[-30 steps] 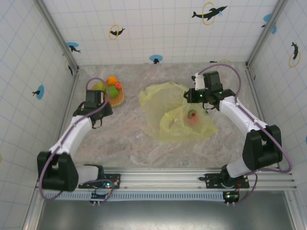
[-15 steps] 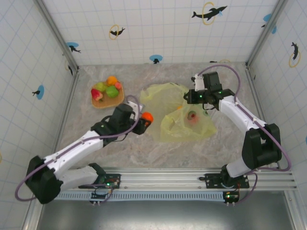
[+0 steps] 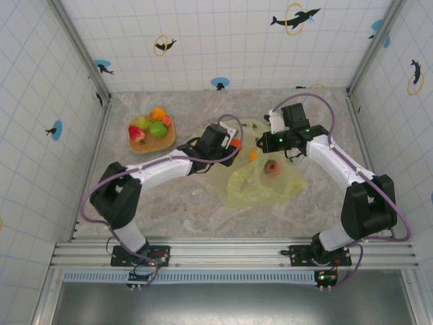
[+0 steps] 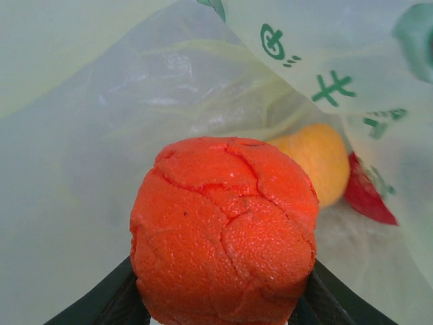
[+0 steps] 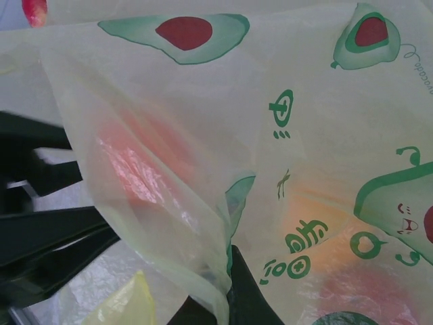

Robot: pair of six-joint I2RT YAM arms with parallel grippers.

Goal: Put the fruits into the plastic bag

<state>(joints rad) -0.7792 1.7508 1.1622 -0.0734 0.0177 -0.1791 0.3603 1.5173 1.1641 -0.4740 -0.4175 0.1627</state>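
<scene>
My left gripper (image 3: 229, 147) is shut on a rough orange-red fruit (image 4: 223, 230), which fills the gap between the dark fingers (image 4: 329, 292). It hangs at the mouth of the yellow-green plastic bag (image 3: 260, 183). A yellow-orange fruit (image 4: 316, 161) and a red fruit (image 4: 367, 198) lie inside the bag ahead of it. The right gripper (image 3: 264, 141) is shut on a fold of the bag's edge (image 5: 218, 276) and holds it up. More fruits, orange (image 3: 157, 113), green (image 3: 158, 129) and pinkish (image 3: 137, 134), sit at the back left.
The loose fruits rest in a flat woven tray (image 3: 169, 139) near the left wall. Tiled walls close in the marble table (image 3: 183, 203) on three sides. The left arm's dark links (image 5: 40, 230) show beside the bag in the right wrist view.
The left arm swung from the tray across to the bag's mouth, carrying the orange-red fruit. The right gripper kept its hold on the bag's edge and shifted slightly.
</scene>
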